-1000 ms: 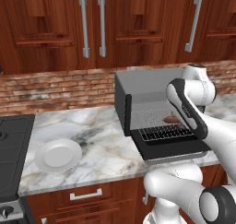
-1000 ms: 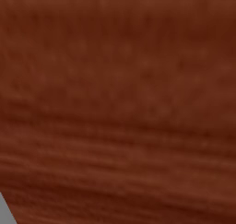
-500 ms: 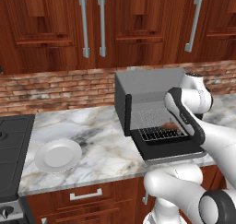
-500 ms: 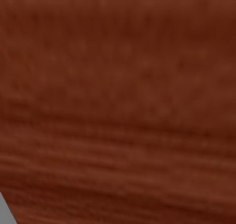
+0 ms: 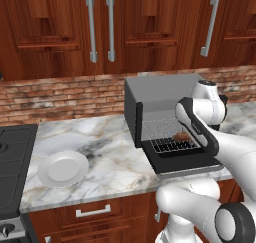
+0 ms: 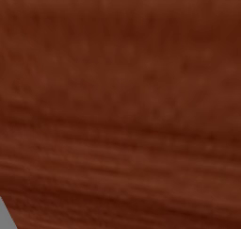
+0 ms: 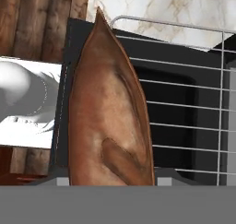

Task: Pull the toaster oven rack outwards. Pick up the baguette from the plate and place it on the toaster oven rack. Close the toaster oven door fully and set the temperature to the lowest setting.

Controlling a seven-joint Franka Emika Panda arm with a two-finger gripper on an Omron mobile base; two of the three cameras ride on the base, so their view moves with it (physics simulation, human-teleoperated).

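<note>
The dark grey toaster oven (image 5: 133, 101) stands on the counter with its toaster oven door (image 5: 186, 162) folded down flat. The wire toaster oven rack (image 5: 172, 146) is pulled out over the door. The golden-brown baguette (image 5: 182, 136) hangs just above the rack's right part, half hidden by my forearm. In the hand view the baguette (image 7: 110, 117) rises close and large from between the jaws of my gripper (image 7: 110, 178), over the rack (image 7: 184, 104) and the door's dark glass. The gripper is shut on it. The white plate (image 5: 63, 168) lies bare at the left.
A black stovetop (image 5: 12, 157) borders the marble counter (image 5: 107, 154) on the left. Wooden wall cabinets (image 5: 100, 27) hang above a brick backsplash. Close brown wood (image 6: 120, 108) blocks the right base view.
My arm has come down and slightly left, bringing the baguette lower, closer to the pulled-out rack. The grip is unchanged.
</note>
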